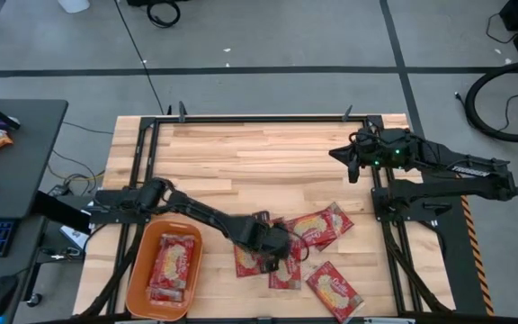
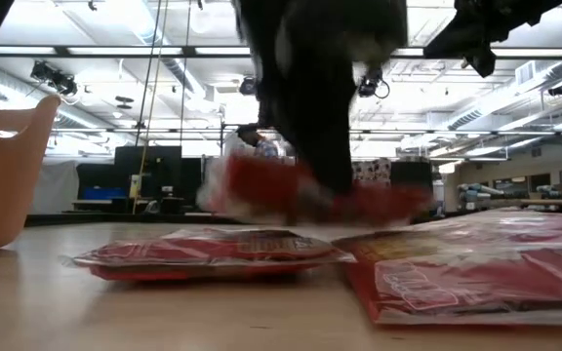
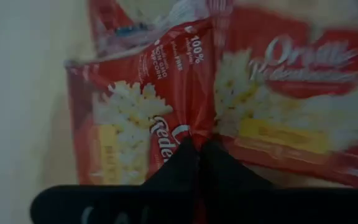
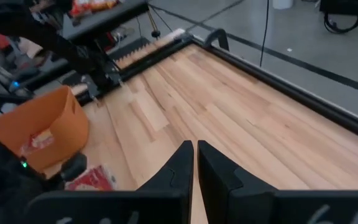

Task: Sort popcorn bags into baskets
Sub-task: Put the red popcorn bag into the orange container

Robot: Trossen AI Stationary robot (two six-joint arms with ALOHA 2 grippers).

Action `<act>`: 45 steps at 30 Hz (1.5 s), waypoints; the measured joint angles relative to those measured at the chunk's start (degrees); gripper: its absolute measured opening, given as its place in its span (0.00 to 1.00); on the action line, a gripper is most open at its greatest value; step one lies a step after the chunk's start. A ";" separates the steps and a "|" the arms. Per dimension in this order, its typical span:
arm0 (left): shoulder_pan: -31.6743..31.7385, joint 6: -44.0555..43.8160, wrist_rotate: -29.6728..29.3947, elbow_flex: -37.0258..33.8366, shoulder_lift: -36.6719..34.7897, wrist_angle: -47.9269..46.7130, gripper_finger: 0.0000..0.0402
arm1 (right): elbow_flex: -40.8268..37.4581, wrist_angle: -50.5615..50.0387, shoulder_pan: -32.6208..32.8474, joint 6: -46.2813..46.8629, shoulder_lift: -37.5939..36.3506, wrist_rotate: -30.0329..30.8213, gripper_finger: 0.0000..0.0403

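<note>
Near the wooden table's front edge, centre: left gripper, fingers pinched on a flat red popcorn bag among the loose cluster of red bags. Front-left corner: shallow orange plastic basket holding red bags. Right edge: right gripper raised, fingers nearly together, empty.

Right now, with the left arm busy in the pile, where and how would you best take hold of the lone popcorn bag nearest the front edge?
Probably by a short crimped end, coming straight down from above. The lone popcorn bag lies flat on the table, turned diagonally, apart from the pile, so its ends are open to reach. The left gripper is down among the other bags; the right gripper waits over bare wood.
</note>
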 joint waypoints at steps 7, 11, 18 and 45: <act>1.04 -3.86 1.84 1.11 -11.12 -8.38 0.02 | 0.00 2.83 0.00 -0.96 -0.03 0.38 0.07; -1.04 -9.92 1.56 1.13 -17.23 -13.42 0.02 | 0.00 3.09 -0.02 -1.20 -0.06 3.22 0.07; -9.46 -20.98 1.01 1.05 -23.08 -22.63 0.02 | 0.00 4.70 -0.17 -3.14 0.14 5.59 0.07; -35.66 -90.68 -0.52 -13.79 -24.24 -41.47 0.02 | -0.02 9.82 -0.20 -11.17 1.30 7.22 0.07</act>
